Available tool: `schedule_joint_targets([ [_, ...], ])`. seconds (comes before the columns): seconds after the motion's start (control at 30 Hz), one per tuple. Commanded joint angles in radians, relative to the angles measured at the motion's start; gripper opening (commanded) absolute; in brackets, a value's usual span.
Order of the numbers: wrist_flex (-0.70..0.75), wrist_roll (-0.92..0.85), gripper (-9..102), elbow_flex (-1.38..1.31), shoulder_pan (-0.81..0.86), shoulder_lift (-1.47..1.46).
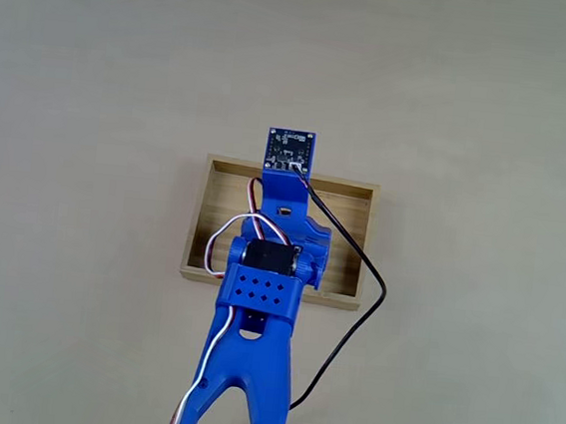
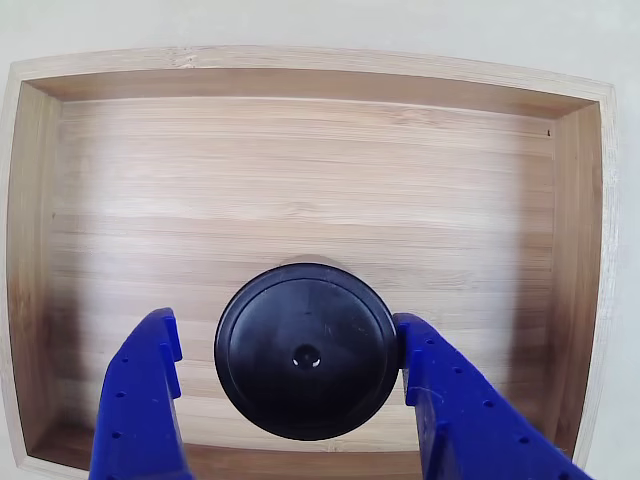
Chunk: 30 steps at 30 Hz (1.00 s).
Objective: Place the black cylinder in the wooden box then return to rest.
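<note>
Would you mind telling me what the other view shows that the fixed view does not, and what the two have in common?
The other view alone shows the black cylinder upright over the box floor, between the gripper fingers: the right finger looks against its side, while a small gap separates the left finger from it.

The fixed view alone shows the blue arm, its circuit board, the black cable and the bare table around the box.

Both show the wooden box, with the arm reaching over it.

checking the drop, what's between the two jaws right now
The black cylinder, seen in the other view, over the box floor. The right jaw touches it; a thin gap shows at the left.
</note>
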Motion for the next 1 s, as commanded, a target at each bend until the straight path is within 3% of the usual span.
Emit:
schedule_joint_targets([
  [0.0, 0.006, 0.028, 32, -0.124, 0.025, -0.081],
  [0.6, 0.046, 0.126, 32, -0.037, 0.035, -0.278],
  [0.97, 0.043, 0.038, 26, 0.291, 0.026, -0.701],
])
